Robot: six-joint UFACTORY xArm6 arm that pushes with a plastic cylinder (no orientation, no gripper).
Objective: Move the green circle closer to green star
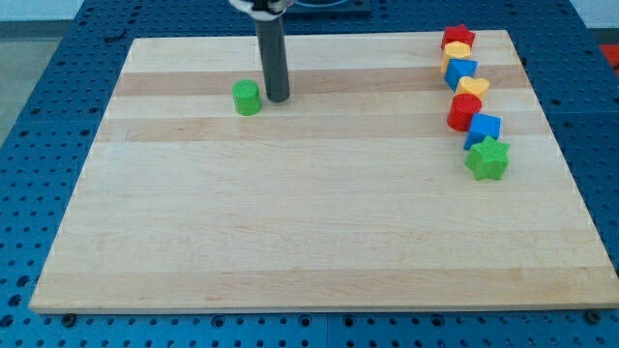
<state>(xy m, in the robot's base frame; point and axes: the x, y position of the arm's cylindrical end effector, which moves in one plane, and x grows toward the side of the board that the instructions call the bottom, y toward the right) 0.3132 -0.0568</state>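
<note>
Wooden counter (290, 242) on a blue pegboard (58, 58). Right side has a touching chain: red star (458, 39), yellow block (455, 51), blue block (461, 71), yellow heart (473, 88), red block (463, 112), blue cube (483, 128).

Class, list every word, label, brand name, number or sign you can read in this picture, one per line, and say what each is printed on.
None: no readable text anywhere in this view.
The wooden board shows only grain.
The green circle, green star and the red, yellow and blue blocks near it have plain faces.
The dark rod ending in my tip, just right of the green circle, carries no marking.
The blue perforated table has only holes.
</note>
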